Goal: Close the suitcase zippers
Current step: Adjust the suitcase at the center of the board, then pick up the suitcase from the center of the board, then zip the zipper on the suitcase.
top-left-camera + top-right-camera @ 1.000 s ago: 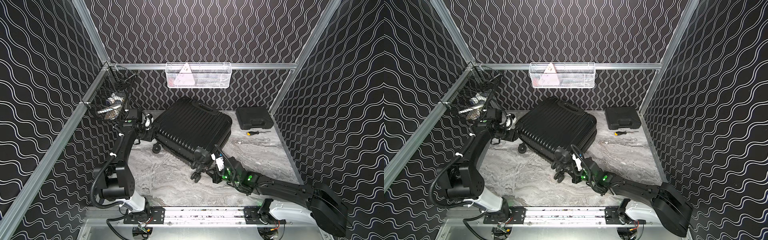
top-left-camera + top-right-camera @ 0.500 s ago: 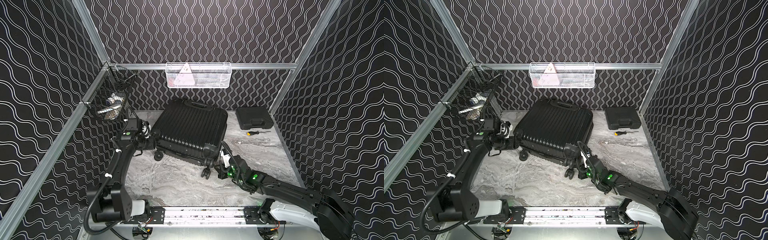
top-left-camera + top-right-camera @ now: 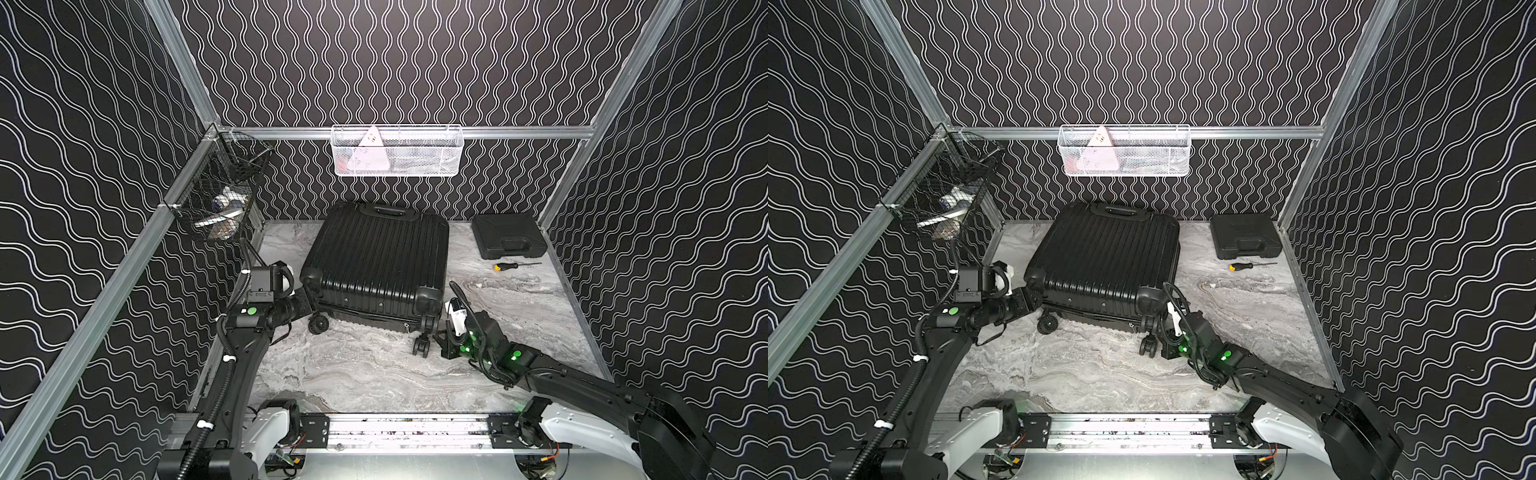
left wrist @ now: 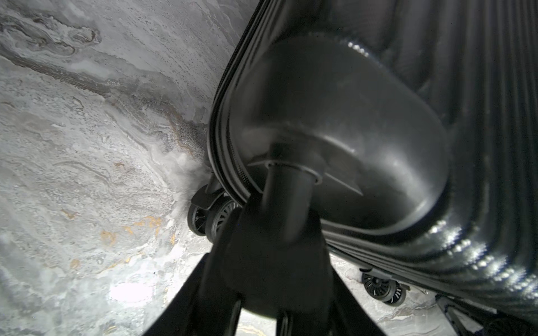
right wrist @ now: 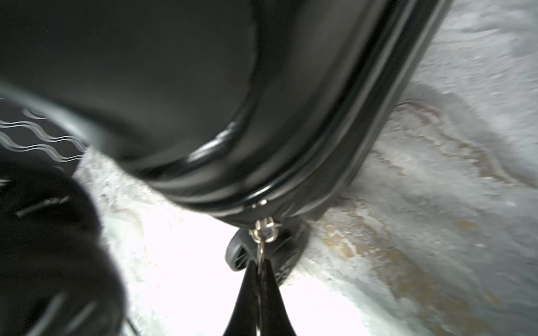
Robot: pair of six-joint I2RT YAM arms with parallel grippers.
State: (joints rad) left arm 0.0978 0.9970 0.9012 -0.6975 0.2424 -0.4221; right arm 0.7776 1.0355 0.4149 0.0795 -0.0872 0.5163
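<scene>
Left gripper (image 3: 307,299) is clamped around a caster (image 4: 286,192) at the suitcase corner, jaws part-spread on it, bracing. The suitcase (image 3: 376,257) lies flat, lid down, between the two grippers, its handle end away from both. Right gripper (image 5: 260,279) has its tips pressed together, pinching the silver zipper pull (image 5: 263,232) at the other near corner. The zipper track (image 5: 334,163) runs on past the tips.

Step, my read: drag the pull round this corner.
- Pull along the seam, not outward.
- Turn the wrist with the bend.
- Left side holds firm so the case doesn't spin.
- The tab is thin and may slip at the curve.

Containers:
- Wire basket (image 3: 216,208) is on the wall above and behind the left gripper. It holds pale and bluish bits, can't ID.
- White mesh basket (image 3: 397,151) is on the back wall beyond the suitcase. It holds a pale triangular card plus flat stuff.
- Tool case (image 3: 509,235) is well beyond the right gripper, shut, contents hidden. A screwdriver (image 3: 509,266) lies just on its gripper side.
- Suitcase contents are hidden too.
</scene>
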